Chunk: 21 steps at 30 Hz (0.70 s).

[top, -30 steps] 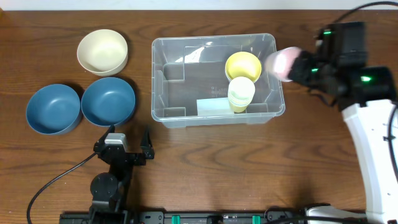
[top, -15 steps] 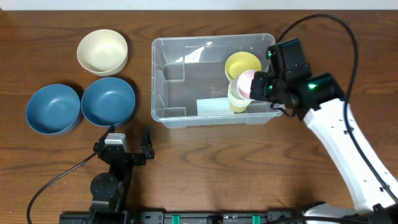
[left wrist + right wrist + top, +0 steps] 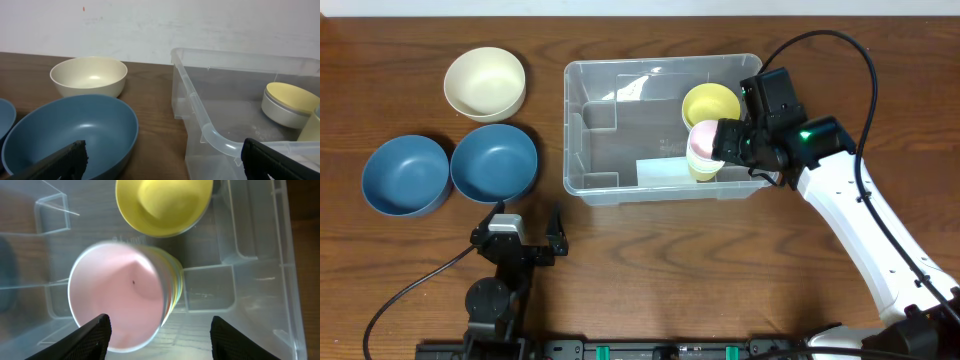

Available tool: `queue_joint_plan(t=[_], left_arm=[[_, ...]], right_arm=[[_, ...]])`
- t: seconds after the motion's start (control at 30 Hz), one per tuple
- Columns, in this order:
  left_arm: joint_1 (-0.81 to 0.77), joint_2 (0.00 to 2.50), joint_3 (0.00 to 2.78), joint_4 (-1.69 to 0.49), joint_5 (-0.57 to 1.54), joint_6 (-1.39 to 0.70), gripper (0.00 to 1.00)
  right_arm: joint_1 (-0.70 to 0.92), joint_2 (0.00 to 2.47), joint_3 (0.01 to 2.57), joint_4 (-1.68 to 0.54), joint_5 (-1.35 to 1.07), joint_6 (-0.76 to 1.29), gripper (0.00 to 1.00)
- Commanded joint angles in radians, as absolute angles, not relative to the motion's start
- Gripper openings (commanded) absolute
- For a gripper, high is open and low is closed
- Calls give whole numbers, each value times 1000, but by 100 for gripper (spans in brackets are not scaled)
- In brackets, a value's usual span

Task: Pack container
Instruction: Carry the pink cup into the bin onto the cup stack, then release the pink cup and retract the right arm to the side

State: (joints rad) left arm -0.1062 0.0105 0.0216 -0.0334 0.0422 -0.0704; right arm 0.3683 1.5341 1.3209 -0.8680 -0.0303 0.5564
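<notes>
The clear container [image 3: 570,130] sits mid-table and holds a yellow bowl [image 3: 710,102] and a pale green cup stack [image 3: 700,165]. A pink cup [image 3: 703,138] rests on top of that stack. My right gripper [image 3: 732,140] hovers over the container's right end. In the right wrist view the right gripper [image 3: 160,340] stands open, its fingers wide apart. The pink cup [image 3: 117,300] appears blurred below them, nested on the stack beside the yellow bowl [image 3: 162,205]. My left gripper [image 3: 528,212] is open near the front edge, holding nothing, and faces the container [image 3: 200,115].
Two blue bowls [image 3: 494,162] [image 3: 406,175] and a cream bowl [image 3: 485,83] stand left of the container. In the left wrist view, a blue bowl [image 3: 75,130] and the cream bowl [image 3: 89,75] lie ahead of the left gripper [image 3: 165,165]. A pale label [image 3: 660,172] lies inside.
The right arm swung left from outside the container to above the cup stack, carrying the pink cup. Its jaws have opened, and the cup now sits on the stack.
</notes>
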Motion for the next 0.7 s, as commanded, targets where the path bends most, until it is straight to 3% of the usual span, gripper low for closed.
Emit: queue_joint_plan(t=[0.0,0.2,0.57,0.67], left_arm=[[-101,6,4,-70,22,-57,98],[-101,6,4,-71,22,-57,98],[-101,6,4,-71,22,-57,98],[-101,6,4,-71,22,-57,98]], right_arm=[[373,1507,1358,-864,-38,560,65],[317,1413,1447,-883,-10,561,70],[59,1362,1449,-981,222,561,99],[6,1386,1449,-995,258,561,99]])
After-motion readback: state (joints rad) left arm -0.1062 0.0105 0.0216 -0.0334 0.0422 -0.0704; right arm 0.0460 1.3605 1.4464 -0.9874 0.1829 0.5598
